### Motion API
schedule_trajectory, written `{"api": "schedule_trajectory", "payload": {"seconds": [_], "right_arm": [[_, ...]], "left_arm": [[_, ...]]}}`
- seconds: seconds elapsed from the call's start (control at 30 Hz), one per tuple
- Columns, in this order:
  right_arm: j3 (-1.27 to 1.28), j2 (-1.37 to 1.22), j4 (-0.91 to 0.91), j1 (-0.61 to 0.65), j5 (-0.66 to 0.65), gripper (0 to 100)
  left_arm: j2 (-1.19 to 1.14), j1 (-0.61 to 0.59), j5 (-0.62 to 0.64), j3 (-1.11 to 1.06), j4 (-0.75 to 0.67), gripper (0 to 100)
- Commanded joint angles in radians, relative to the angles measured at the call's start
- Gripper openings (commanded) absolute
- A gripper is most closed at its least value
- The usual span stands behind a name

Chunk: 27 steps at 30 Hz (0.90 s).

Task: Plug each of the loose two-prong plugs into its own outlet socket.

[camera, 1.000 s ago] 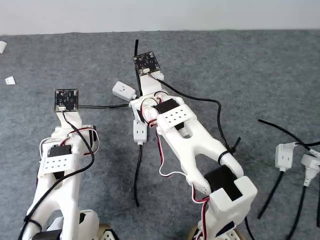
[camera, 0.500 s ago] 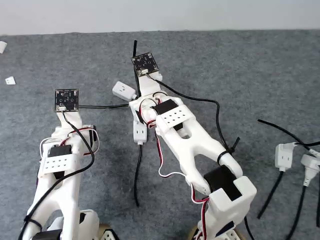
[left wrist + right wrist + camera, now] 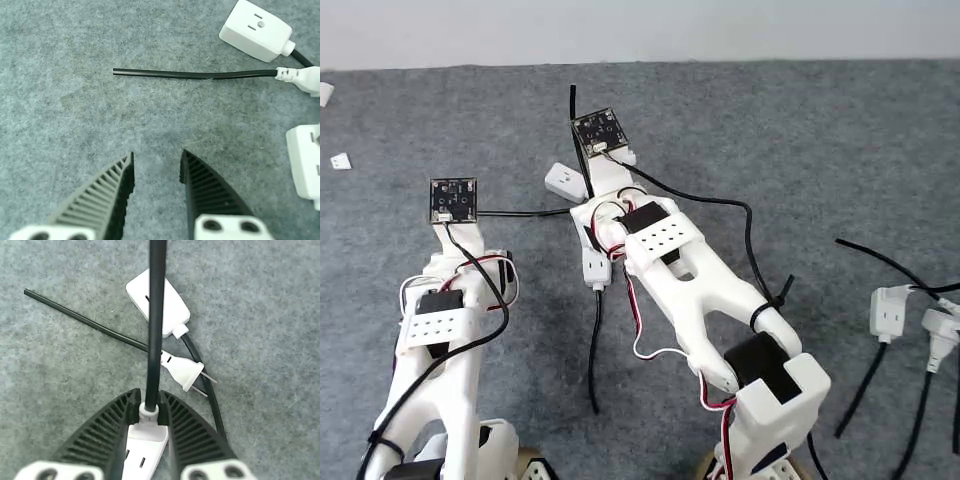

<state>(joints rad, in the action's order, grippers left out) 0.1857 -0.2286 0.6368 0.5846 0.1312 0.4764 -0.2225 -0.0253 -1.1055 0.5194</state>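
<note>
Centre-far on the grey table (image 3: 60, 125), just beside a free socket (image 3: 157, 300) and apparently not touching it.

Item: one two-prong plug (image 3: 182, 371). White, lying flat, prongs bare, on a black cord (image 3: 85, 320) that trails left to a loose end.

Handling (judged): light, rigid moulded plastic with smooth sides. The prongs are thin and liable to bend. The cord looks springy and is likely to tug or twist the body when lifted.

Hold: across the flat sides of the white body, behind the prongs, leaving them clear.

Right tool (image 3: 149, 395): closed on a white plug, whose held cord (image 3: 156, 315) rises out between the fingers.

Left tool (image 3: 157, 154): partly open, empty, above bare table left of the plug.

Markings: none legible on plug or sockets.
</note>
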Motion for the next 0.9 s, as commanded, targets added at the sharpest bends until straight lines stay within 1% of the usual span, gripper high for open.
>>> {"api": "schedule_trajectory", "payload": {"seconds": [0.0, 0.2, 0.4, 0.47, 0.6, 0.73, 0.87], "right_arm": [[0.008, -0.012, -0.021, -0.002, -0.009, 1.0], [0.008, -0.027, -0.025, -0.005, -0.025, 1.0], [0.008, -0.033, -0.091, -0.019, -0.057, 1.0], [0.008, -0.033, -0.096, -0.024, -0.057, 1.0], [0.008, -0.019, -0.090, -0.033, -0.057, 1.0], [0.009, 0.050, -0.015, -0.035, -0.055, 1.0], [0.012, 0.143, 0.124, -0.028, -0.058, 1.0]], "left_arm": [[0.028, -0.002, -0.011, 0.007, -0.028, 15], [0.028, -0.002, -0.011, 0.007, -0.028, 15], [0.025, 0.000, -0.011, 0.005, -0.020, 15], [0.025, 0.002, -0.011, 0.010, 0.012, 15], [0.023, 0.038, -0.012, 0.015, 0.098, 20], [-0.009, 0.046, -0.068, 0.058, 0.175, 21], [-0.218, 0.043, -0.083, 0.206, 0.247, 21]]}}
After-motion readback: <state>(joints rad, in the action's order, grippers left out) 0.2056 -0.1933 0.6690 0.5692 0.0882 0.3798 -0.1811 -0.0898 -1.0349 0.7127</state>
